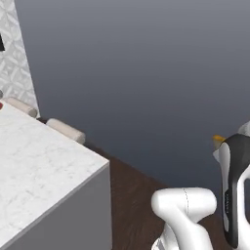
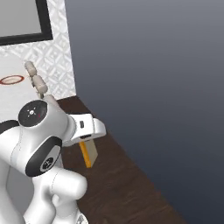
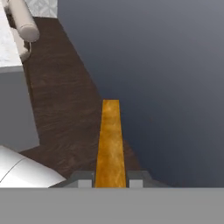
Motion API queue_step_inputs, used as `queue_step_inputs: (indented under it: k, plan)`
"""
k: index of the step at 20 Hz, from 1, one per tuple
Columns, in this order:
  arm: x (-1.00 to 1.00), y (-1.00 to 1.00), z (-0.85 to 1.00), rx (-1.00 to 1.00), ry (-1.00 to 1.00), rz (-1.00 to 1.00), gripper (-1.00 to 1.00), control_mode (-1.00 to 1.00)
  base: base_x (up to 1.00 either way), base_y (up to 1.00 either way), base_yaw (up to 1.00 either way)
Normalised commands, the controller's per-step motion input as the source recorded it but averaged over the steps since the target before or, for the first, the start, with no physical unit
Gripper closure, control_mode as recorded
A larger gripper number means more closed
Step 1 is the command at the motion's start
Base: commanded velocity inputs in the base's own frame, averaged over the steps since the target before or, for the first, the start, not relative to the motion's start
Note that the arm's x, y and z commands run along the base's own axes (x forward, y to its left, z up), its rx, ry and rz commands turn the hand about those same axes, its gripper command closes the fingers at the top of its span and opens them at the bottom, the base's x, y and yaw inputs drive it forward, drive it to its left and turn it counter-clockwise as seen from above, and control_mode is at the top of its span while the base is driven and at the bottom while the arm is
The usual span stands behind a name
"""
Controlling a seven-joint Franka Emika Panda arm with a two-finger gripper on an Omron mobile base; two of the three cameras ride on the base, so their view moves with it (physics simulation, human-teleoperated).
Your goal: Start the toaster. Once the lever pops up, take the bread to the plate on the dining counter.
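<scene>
Jaws of gripper (image 3: pixel 110 180) clenched on bread (image 3: pixel 110 144), slice held edge-on, golden crust running up the middle of the hand view. In right base view, bread (image 2: pixel 89 154) hanging below the white hand, tan face and orange edge showing, held in the air over dark wood floor (image 2: pixel 127 183), clear of any surface. In left base view, only a small orange corner of bread (image 1: pixel 218 139) peeking past the arm near the right edge.

Counter (image 1: pixel 39 166), white marble-look, at lower left of left base view, its thick corner jutting toward the floor. Two beige stool tops (image 1: pixel 66 130) just beyond the counter's far edge. Plate (image 2: pixel 12 79), red-rimmed, lying on counter (image 2: pixel 17 94) far back near the patterned wall (image 2: pixel 54 57), well apart from the bread. Plain grey wall (image 2: pixel 153 78) behind.
</scene>
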Motion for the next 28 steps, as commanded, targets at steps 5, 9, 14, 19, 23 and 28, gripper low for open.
queue_step_inputs:
  k: [5, 9, 14, 19, 23, 28]
  plan:
    - [0.0, 0.0, 0.0, 0.0, 0.0, 0.0, 1.0, 1.0, 1.0, -0.43, 0.4]
    - [0.0, 0.0, 0.0, 0.0, 0.0, 0.0, 1.0, 1.0, 1.0, -0.34, 0.43]
    - [0.0, 0.0, 0.0, 0.0, 0.0, 0.0, 1.0, 1.0, 1.0, -0.28, 0.44]
    - [0.0, 0.0, 0.0, 0.0, 0.0, 0.0, 1.0, 1.0, 1.0, -0.44, 0.48]
    - [0.0, 0.0, 0.0, 0.0, 0.0, 0.0, 1.0, 1.0, 1.0, -0.36, 0.43]
    - [0.0, 0.0, 0.0, 0.0, 0.0, 0.0, 1.0, 1.0, 1.0, -0.3, 0.43]
